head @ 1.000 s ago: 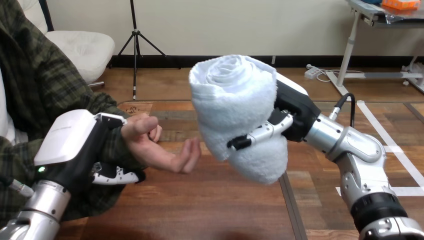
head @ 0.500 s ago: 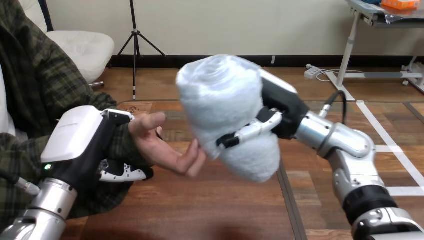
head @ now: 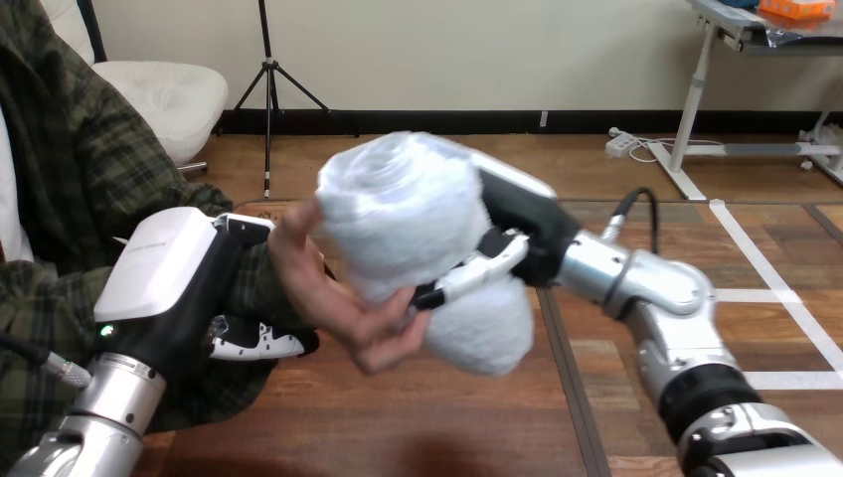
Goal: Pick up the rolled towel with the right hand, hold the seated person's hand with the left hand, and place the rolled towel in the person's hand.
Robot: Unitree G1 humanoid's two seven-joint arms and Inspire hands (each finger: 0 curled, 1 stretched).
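A white rolled towel stands nearly upright above the table's middle, with my right hand shut round it from the right. The person's hand lies palm up at the towel's left side, its fingers touching the roll's lower part and its thumb against the roll's upper left. My left hand is curled round the person's wrist at the green plaid sleeve, thumb below and fingers over it.
The wooden table stretches below both arms. The person's plaid sleeve covers the left side of the view.
My right hand has carried the towel leftward and down until it meets the person's palm. The person's hand has risen and opened toward it. My left hand has shifted slightly right with the wrist.
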